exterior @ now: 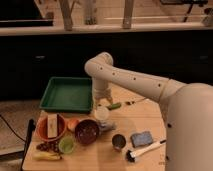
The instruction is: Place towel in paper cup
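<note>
Currently, the hand [101, 102] hovers above the pale round paper cup [101, 114], grip state indeterminable; the limp grey-blue towel [107, 127] lies beside it, placement apparently outstanding.

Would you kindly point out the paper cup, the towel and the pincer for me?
paper cup [101, 114], camera view, its pale side wall.
towel [108, 127], camera view, creased cloth just below the cup.
pincer [101, 104], camera view, its lower end, directly above the paper cup.

Raised camera overlooks table [145, 119], jaws above paper cup [101, 114].
</note>
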Robot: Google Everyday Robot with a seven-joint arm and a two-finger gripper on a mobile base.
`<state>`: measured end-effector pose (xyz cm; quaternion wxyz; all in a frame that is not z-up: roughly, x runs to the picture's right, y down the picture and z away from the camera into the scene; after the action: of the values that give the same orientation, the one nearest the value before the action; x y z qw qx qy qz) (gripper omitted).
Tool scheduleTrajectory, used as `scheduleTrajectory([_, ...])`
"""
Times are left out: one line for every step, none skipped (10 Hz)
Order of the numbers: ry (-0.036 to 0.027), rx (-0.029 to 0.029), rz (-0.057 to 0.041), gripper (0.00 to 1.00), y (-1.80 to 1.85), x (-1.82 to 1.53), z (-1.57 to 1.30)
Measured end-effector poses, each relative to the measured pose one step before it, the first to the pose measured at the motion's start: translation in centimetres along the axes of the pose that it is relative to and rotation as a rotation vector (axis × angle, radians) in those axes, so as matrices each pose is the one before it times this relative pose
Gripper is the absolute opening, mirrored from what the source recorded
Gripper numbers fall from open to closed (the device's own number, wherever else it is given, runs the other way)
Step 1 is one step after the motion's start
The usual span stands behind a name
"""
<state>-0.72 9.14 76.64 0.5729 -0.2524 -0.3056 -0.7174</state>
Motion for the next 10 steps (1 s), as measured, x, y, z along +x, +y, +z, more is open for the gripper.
scheduleTrajectory([-0.00234, 0.00212, -0.0014, 0.8, 0.102, 0.048, -0.017])
scheduleTrajectory([-0.00228, 0.00217, -0.00069, 0.8, 0.158, 0.047, -0.029])
scheduleTrajectory([-0.00063, 0.00116, 0.00013, 0.8, 0.111, 0.033, -0.065])
scheduleTrajectory([-0.00216, 0.00091, 0.00012, 0.8, 0.106, 0.033, -0.005])
scheduleTrajectory([-0.00127, 0.00217, -0.00018, 0.8, 0.034, 0.035, -0.02])
scheduleTrajectory([-0.00125, 0.00095, 0.00022, 0.8, 0.021, 0.037, -0.004])
scheduleTrajectory([-0.00204, 0.00008, 0.00011, 0.8, -0.01, 0.006, 0.049])
scheduleTrajectory([-0.00112, 0.00027, 0.00086, 0.8, 0.005, -0.001, 0.019])
scheduleTrajectory([-0.00184, -0.00097, 0.0015, 0.8, -0.036, -0.018, 0.053])
scheduleTrajectory([-0.00167, -0.00094, 0.00156, 0.8, -0.091, -0.029, 0.077])
